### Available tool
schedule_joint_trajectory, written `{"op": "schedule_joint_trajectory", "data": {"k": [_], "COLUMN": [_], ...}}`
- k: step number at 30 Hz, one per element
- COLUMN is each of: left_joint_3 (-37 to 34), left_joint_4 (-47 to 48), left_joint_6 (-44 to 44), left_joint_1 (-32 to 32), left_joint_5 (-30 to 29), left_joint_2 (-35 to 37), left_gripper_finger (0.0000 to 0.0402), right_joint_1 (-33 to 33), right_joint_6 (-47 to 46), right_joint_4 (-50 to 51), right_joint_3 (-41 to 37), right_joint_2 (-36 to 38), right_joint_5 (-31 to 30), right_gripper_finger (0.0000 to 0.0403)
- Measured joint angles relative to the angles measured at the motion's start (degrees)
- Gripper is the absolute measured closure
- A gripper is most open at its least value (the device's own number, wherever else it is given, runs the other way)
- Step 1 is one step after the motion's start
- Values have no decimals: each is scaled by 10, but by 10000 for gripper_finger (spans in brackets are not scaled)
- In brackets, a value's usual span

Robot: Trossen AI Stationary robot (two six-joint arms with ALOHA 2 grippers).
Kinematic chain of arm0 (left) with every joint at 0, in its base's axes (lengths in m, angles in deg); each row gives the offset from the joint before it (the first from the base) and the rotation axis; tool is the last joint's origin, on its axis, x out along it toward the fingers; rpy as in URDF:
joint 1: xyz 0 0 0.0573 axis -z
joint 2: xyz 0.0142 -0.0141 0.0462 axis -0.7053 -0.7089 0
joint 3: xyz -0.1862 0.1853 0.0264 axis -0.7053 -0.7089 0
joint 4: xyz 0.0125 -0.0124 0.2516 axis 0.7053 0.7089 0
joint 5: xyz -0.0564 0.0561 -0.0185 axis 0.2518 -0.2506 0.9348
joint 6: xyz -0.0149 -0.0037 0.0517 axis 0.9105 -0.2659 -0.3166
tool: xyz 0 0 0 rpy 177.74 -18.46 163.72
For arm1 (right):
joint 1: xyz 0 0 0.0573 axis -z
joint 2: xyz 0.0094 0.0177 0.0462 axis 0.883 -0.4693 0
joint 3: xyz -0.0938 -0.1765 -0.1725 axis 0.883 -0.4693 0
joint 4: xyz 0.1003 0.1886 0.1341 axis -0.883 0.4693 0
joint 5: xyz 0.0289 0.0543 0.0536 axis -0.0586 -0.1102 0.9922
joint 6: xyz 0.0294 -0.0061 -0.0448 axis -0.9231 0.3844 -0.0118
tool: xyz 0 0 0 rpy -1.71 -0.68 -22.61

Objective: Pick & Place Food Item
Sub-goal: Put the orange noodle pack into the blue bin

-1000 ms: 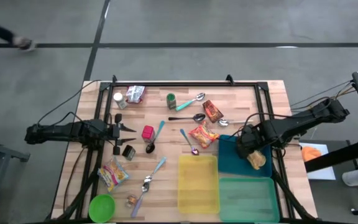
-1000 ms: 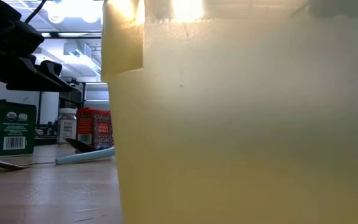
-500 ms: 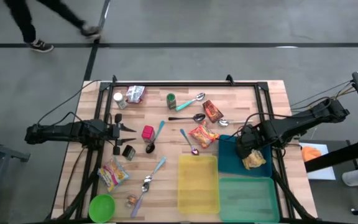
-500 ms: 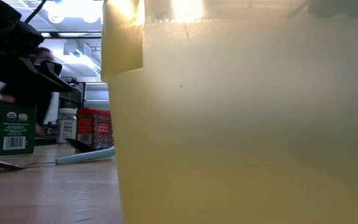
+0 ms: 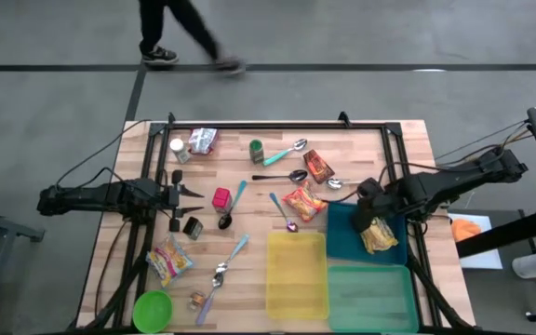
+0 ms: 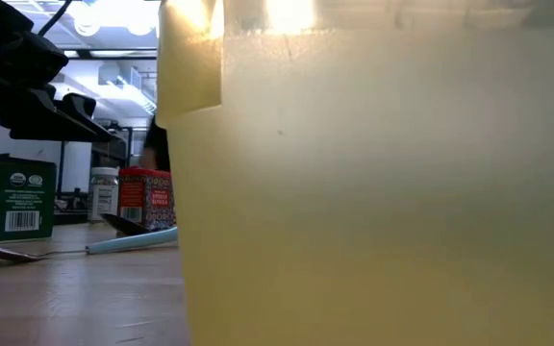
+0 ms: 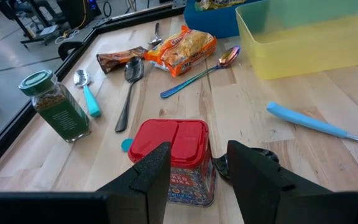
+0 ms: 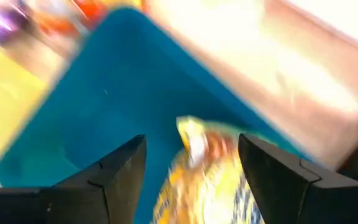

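Note:
A yellow-orange food packet [image 5: 380, 235] [image 8: 211, 177] lies on the floor of the blue bin [image 5: 341, 234] [image 8: 120, 87] at the table's right. My right gripper [image 5: 368, 207] [image 8: 191, 144] hangs open just above the packet, pointing steeply down, one finger on either side of the packet's upper end and apart from it. My left gripper [image 5: 192, 197] [image 7: 197, 158] waits open at the table's left. A red-lidded tin [image 5: 221, 198] [image 7: 174, 149] stands on the table just beyond its fingertips.
A yellow bin [image 5: 296, 274] and a green bin [image 5: 370, 298] sit beside the blue one; the yellow wall [image 6: 383, 192] fills the low view. An orange noodle packet [image 5: 303, 203], several spoons, a spice jar [image 5: 257, 151] and a green bowl [image 5: 153, 309] are scattered about.
My right gripper has risen and drawn a little toward the far edge, tipping steeper, away from the packet, which it has let go in the blue bin. Beyond the table's far edge a person has walked from left to right.

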Motion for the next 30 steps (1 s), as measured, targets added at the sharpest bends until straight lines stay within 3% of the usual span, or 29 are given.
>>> {"op": "schedule_joint_trajectory", "data": {"k": [10, 17, 30], "left_joint_3": [0, 0, 0], "left_joint_4": [0, 0, 0], "left_joint_6": [0, 0, 0], "left_joint_1": [0, 0, 0], "left_joint_5": [0, 0, 0], "left_joint_2": [0, 0, 0], "left_gripper_finger": [243, 243, 243], "right_joint_1": [14, 53, 106], "right_joint_6": [155, 225, 275], "right_joint_4": [-97, -134, -136], "right_joint_3": [63, 127, 252], "right_joint_2": [-50, -142, -362], "right_joint_5": [-142, -143, -79], "right_gripper_finger": [150, 150, 150]}}
